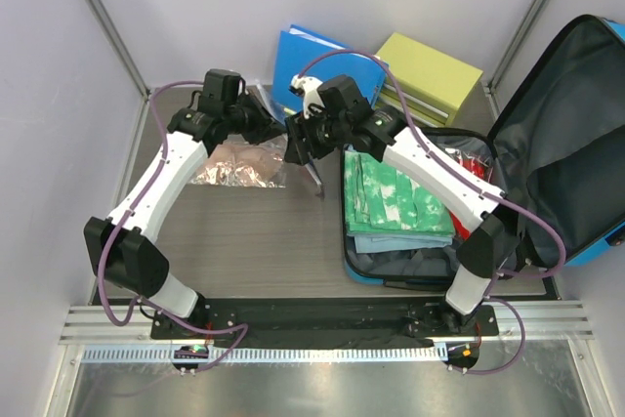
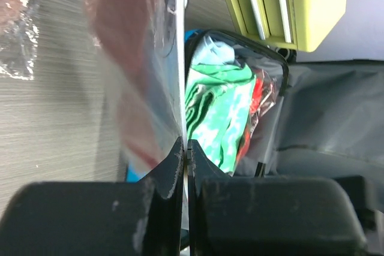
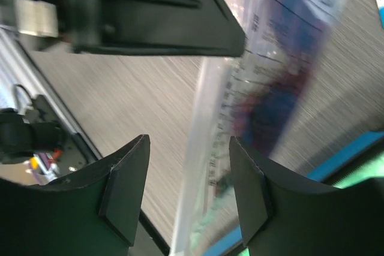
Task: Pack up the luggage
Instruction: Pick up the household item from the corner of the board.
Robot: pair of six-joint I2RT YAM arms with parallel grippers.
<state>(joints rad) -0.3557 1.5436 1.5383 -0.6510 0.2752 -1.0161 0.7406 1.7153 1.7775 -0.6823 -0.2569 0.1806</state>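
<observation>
The left gripper [image 2: 185, 151] is pressed together on the edge of a clear plastic packet [image 2: 144, 70], which hangs edge-on. The right gripper [image 3: 189, 184] stands spread either side of it. The right should probably close squarely on the sheet before the left lets go, then carry it to the open luggage [image 1: 571, 134] at the table's right and lay it over the green clothes [image 1: 395, 197].

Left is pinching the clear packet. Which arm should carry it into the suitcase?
Right, likely. The right gripper is open with the clear packet between its fingers, and its arm stands beside the luggage. The left gripper, shut on the packet, would reach across.
</observation>
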